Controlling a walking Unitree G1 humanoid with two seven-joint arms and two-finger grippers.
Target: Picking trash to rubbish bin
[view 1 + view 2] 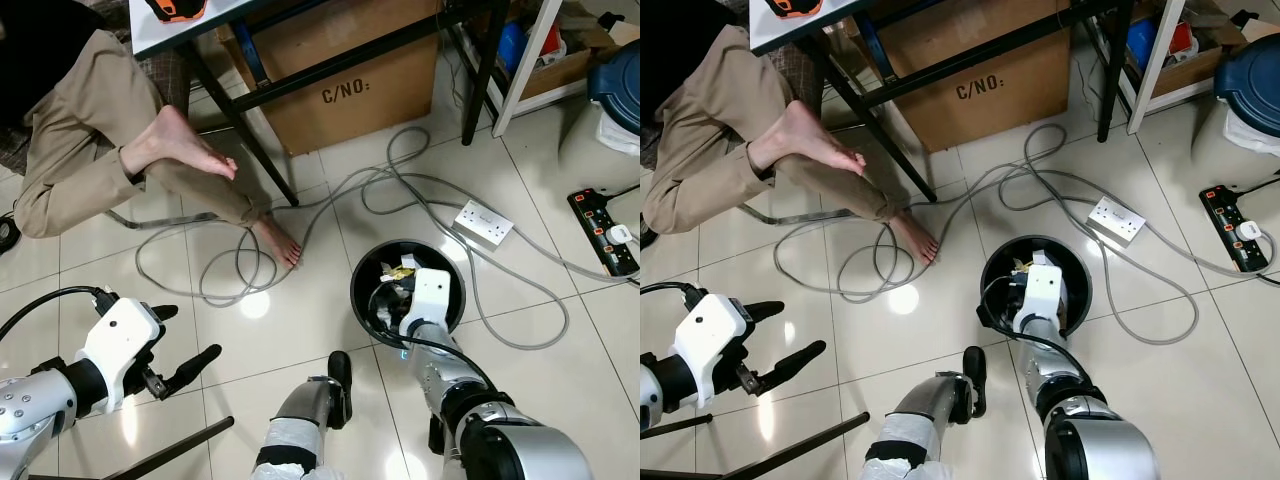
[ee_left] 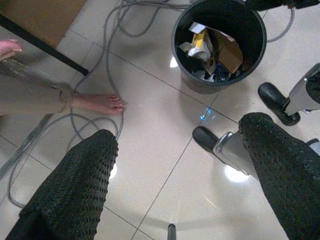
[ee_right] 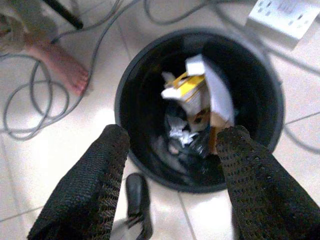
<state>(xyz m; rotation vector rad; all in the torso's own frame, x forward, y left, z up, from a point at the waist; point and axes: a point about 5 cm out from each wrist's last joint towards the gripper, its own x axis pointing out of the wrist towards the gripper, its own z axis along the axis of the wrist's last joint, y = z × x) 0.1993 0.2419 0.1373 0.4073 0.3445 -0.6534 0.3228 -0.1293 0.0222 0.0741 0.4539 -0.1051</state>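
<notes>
Left eye view: a seated person's bare feet (image 1: 205,160) rest among grey cables (image 1: 330,200) on pale tiles. The left gripper (image 1: 180,345) hovers low at the left, fingers spread apart and empty. Further right, the right gripper (image 3: 172,185) hangs directly over the black rubbish bin (image 1: 362,290), fingers apart, holding nothing. Trash (image 3: 200,100), a yellow-and-white wrapper with crumpled paper, lies inside the bin. Risk: a walking step could snag the cables or nudge the person's foot nearby. The right wrist view reveals the bin's contents, which the arm partly hides from the head cameras.
</notes>
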